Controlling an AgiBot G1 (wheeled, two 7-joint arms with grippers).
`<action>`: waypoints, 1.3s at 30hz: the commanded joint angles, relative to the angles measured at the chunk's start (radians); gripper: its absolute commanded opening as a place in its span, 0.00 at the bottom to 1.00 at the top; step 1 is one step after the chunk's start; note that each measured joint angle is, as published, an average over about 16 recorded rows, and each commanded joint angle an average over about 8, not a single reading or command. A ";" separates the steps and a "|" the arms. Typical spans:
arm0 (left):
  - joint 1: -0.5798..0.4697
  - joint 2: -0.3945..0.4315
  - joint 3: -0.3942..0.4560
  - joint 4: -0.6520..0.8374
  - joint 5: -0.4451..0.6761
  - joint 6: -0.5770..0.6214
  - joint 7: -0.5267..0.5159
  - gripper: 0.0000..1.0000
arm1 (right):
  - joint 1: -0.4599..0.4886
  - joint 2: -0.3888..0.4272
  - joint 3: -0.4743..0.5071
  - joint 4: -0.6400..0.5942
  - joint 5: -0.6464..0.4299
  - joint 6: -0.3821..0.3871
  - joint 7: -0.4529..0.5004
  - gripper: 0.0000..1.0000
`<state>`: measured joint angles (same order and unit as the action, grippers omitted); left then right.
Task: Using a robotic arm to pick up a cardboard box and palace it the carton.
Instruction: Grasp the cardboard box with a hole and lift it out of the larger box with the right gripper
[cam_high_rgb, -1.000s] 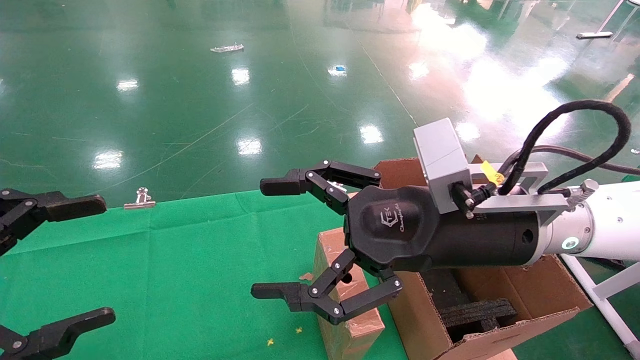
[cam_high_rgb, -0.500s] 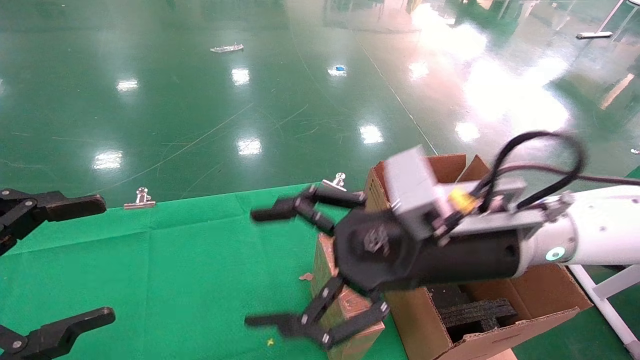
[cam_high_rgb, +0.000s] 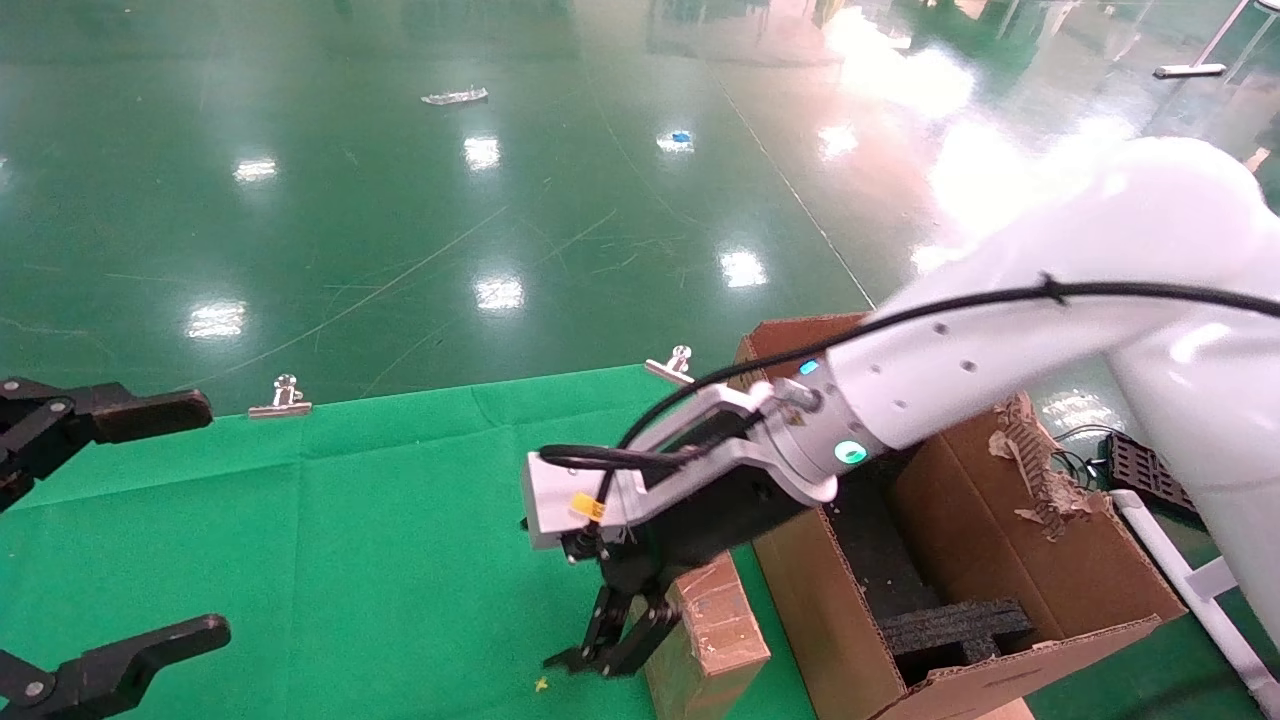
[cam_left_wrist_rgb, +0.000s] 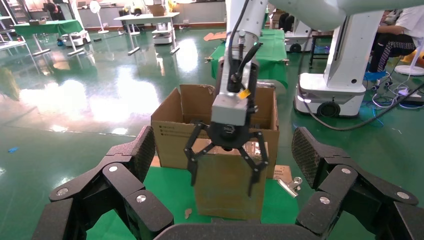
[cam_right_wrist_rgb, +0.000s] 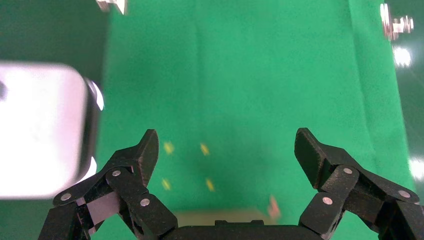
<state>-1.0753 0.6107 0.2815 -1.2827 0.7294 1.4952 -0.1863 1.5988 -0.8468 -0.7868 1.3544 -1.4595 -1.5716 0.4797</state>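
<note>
The robotic arm (cam_high_rgb: 960, 370) reaches down at center; its right gripper (cam_left_wrist_rgb: 225, 167) hangs wide open over the green cloth beside the cardboard box (cam_high_rgb: 715, 635), holding nothing. The carton (cam_high_rgb: 1050, 560) sits at lower right. The left gripper (cam_high_rgb: 100, 520), far left, is open and empty.

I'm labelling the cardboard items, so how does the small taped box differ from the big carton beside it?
The cardboard box is small, narrow and closed, wrapped in glossy tape; the carton is far larger, open-topped with upright flaps. The carton holds black foam and has a torn, ragged flap edge; the cardboard box looks intact. Both are brown cardboard standing by the green cloth.
</note>
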 joint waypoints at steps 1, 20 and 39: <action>0.000 0.000 0.000 0.000 0.000 0.000 0.000 1.00 | 0.058 -0.026 -0.059 0.000 -0.060 -0.006 0.020 1.00; 0.000 -0.001 0.002 0.000 -0.001 -0.001 0.001 1.00 | 0.527 0.033 -0.589 0.006 0.047 -0.009 0.071 1.00; -0.001 -0.001 0.003 0.000 -0.002 -0.001 0.001 1.00 | 0.639 -0.057 -0.875 -0.005 0.162 0.035 0.191 1.00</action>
<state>-1.0759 0.6095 0.2844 -1.2827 0.7274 1.4940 -0.1849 2.2356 -0.8969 -1.6572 1.3479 -1.3054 -1.5303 0.7265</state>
